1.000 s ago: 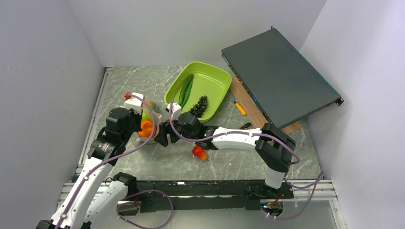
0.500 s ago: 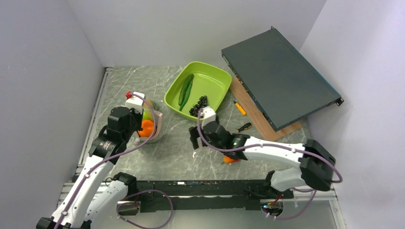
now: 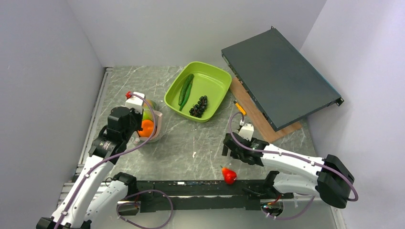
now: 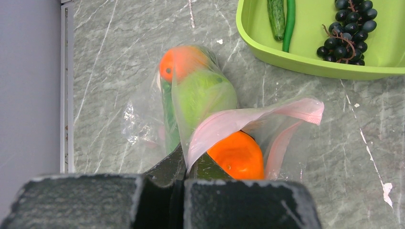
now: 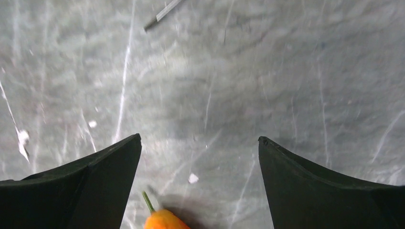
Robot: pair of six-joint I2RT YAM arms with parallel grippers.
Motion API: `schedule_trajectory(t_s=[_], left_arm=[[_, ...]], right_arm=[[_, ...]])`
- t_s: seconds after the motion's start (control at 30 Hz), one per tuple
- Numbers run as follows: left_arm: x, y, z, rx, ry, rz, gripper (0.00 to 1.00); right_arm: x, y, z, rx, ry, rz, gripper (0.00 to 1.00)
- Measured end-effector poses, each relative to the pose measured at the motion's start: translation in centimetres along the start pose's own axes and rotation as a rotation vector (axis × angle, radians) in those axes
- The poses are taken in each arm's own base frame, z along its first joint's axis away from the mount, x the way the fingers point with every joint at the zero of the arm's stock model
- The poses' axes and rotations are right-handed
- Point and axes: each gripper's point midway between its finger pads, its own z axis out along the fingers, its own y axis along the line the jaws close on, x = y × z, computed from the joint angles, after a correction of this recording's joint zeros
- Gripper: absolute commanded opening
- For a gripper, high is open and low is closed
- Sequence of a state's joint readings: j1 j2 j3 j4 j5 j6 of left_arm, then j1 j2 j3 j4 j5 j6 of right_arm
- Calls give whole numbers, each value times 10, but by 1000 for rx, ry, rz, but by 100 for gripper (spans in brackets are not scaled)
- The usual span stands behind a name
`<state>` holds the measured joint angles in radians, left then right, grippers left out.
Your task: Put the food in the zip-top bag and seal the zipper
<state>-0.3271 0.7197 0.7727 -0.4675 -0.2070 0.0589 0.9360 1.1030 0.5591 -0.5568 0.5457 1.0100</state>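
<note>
1. left of the top view: the left gripper [image 4: 185,164] is clamped on the pale pink zipper strip [image 4: 248,117] of the clear crinkly plastic zip-top bag [image 4: 143,114], with an orange toy fruit [image 4: 236,155] inside.
2. lower centre: the right gripper [image 5: 198,143], jaws wide apart and empty, hovers near a small red-orange toy pear [image 3: 229,175] lying loose.
3. the pear looks light, hard and smooth, apt to roll; grip it across its fat middle. the limp, slippery bag is best held by its strip.

The right claw [image 3: 229,149] has swung away from the zip-top bag [image 3: 152,125] at centre left to lower right of centre, its jaws spread wider. The red pear [image 3: 229,175] has slid down toward the table [image 3: 191,138] edge at the bottom.
</note>
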Motion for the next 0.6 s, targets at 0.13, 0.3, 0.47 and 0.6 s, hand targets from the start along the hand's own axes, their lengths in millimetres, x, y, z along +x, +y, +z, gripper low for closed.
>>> schedule_trajectory(t_s=[0.13,0.3,0.47,0.6], left_arm=[[0,0,0,0,0,0,0],[0,0,0,2,0,0,0],[0,-1,0,3,0,0,0],[0,-1,0,3,0,0,0]], right_arm=[[34,-3,-7,-69,140,-31,94],[63,10,-27,-236,256,-115,96],[76,27,-47,-396,324,-160,92],[93,32,-50,-443,388,-184,88]])
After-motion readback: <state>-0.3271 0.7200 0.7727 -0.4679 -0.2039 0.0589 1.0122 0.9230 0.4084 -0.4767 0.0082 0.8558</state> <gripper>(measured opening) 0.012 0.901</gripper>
